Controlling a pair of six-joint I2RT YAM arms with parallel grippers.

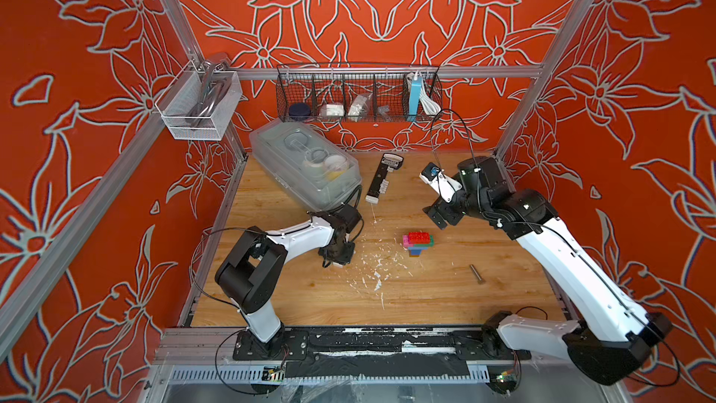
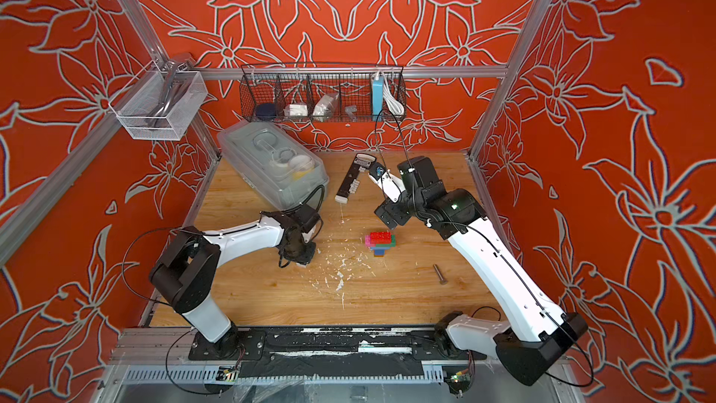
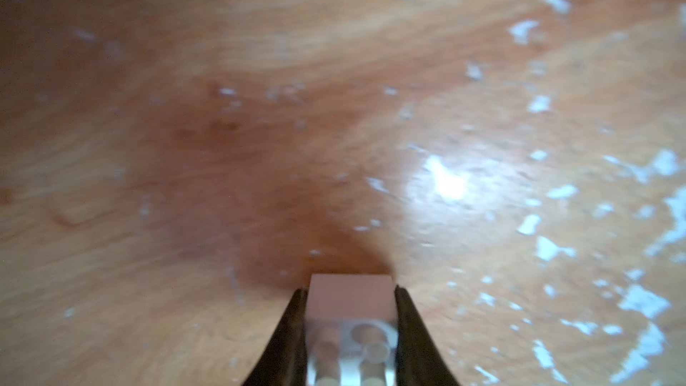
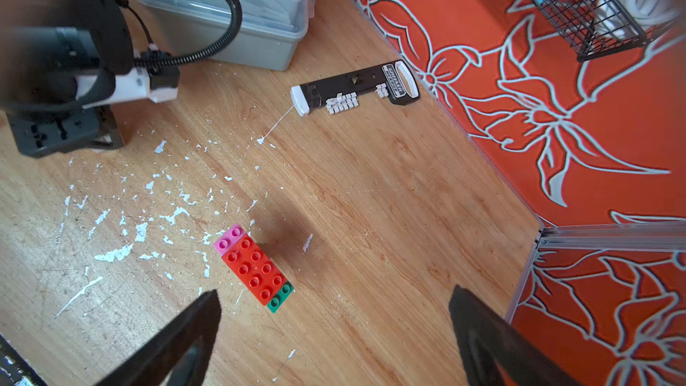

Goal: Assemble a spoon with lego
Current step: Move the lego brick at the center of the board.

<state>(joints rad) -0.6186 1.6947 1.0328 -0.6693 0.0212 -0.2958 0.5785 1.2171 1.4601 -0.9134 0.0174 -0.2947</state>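
Left wrist view: the left end effector (image 3: 350,291) pinches a white lego brick (image 3: 350,328) by its two sides, studs facing the camera, low over the counter (image 3: 185,180). In both top views the part-built spoon (image 1: 417,243) (image 2: 380,243) stands mid-counter, off to that arm's right and well apart from it, with only flat white flecks (image 1: 377,269) between. Its red top brick (image 4: 254,269) runs left to right, studs up, pink and green showing at its ends. The right end effector (image 4: 334,291), spread wide and empty, hovers near the stack on the back-wall side, nearer than the left. The black-and-white bar tool (image 1: 381,178), clear lidded box (image 1: 306,164) and bolt (image 1: 477,274) lie clear of the path.
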